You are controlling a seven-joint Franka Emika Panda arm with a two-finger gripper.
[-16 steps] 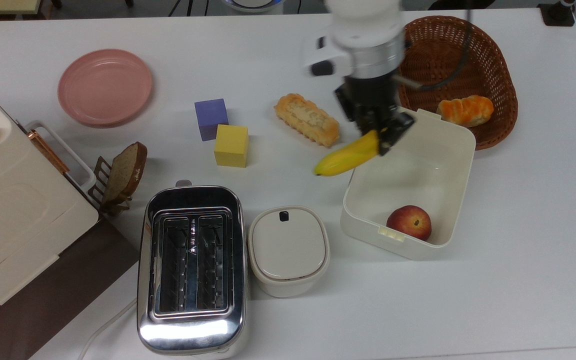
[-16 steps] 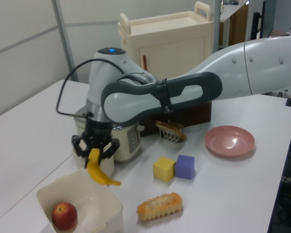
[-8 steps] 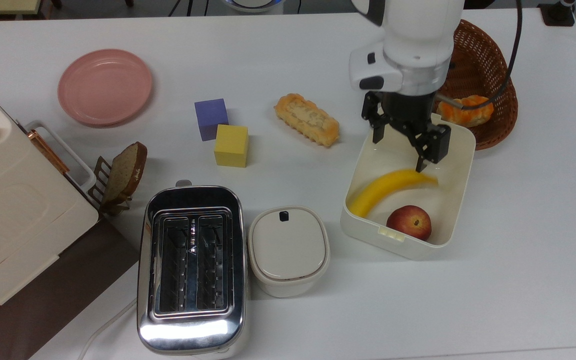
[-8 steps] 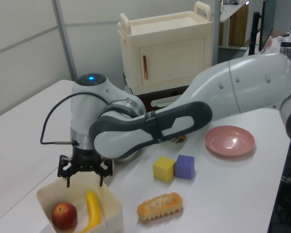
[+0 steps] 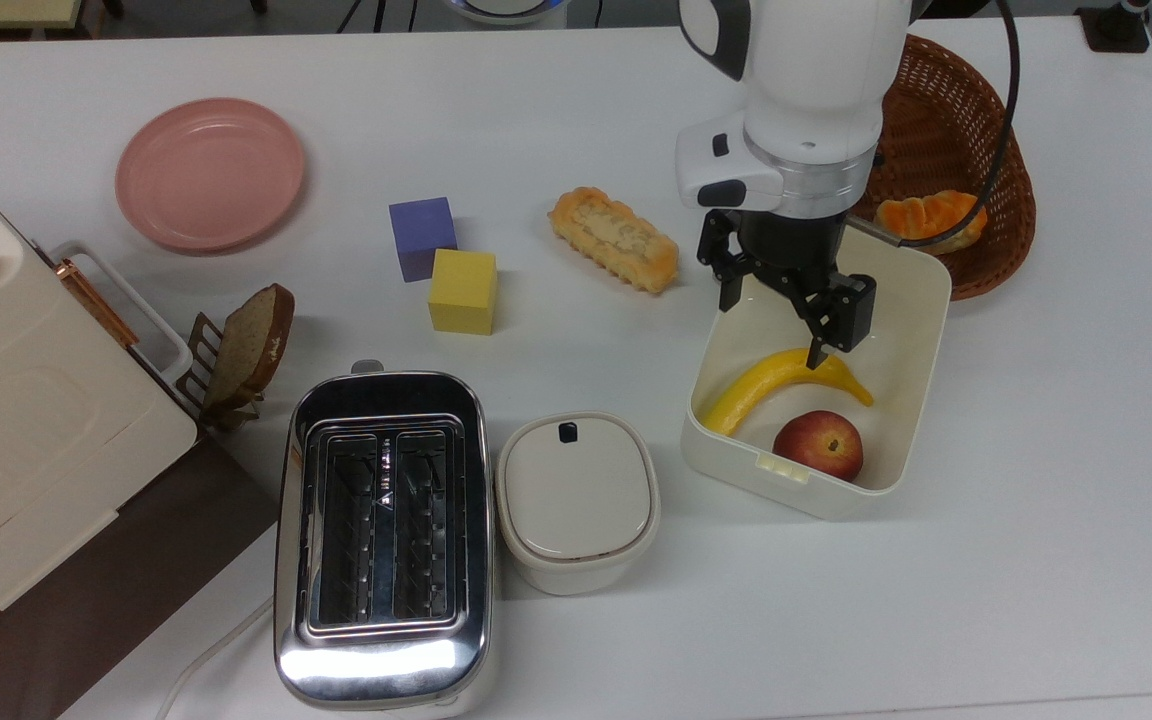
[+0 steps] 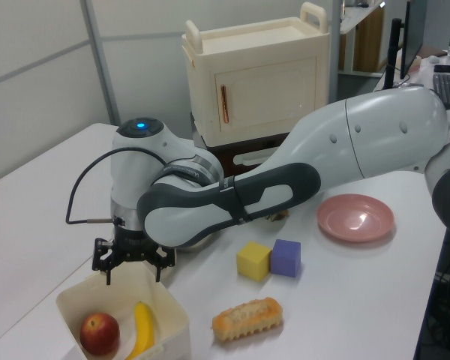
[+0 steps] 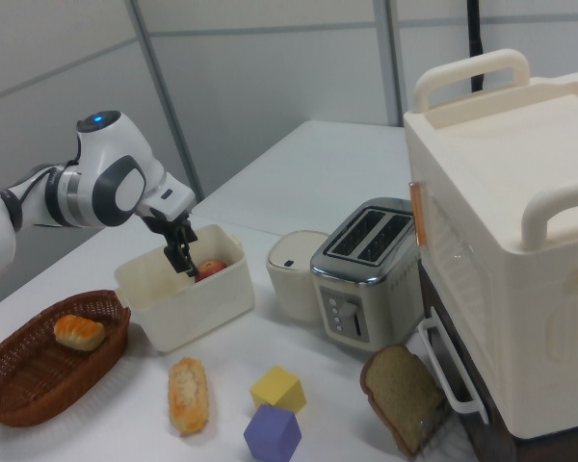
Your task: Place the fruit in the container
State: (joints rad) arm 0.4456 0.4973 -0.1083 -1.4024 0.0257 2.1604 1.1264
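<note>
Your large cream-white rectangular plastic tub [image 5: 921, 300] sits under the black two-finger gripper [image 5: 782, 306], which hangs above it with fingers spread, gripping nothing. Just below it, the long curved yellow banana [image 5: 781, 384] lies inside, beside the round red peach-like fruit [image 5: 819, 445]: delivery looks finished.

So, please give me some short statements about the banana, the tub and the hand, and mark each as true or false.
1. The banana lies inside the cream tub. True.
2. The hand is shut on the banana. False: it is open above the tub, holding nothing.
3. A red-yellow peach-like fruit shares the tub with the banana. True.
4. The crusty bread lies in the wicker basket. False: it lies on the table, outside the tub.
5. The yellow cube touches the purple cube. True.
</note>
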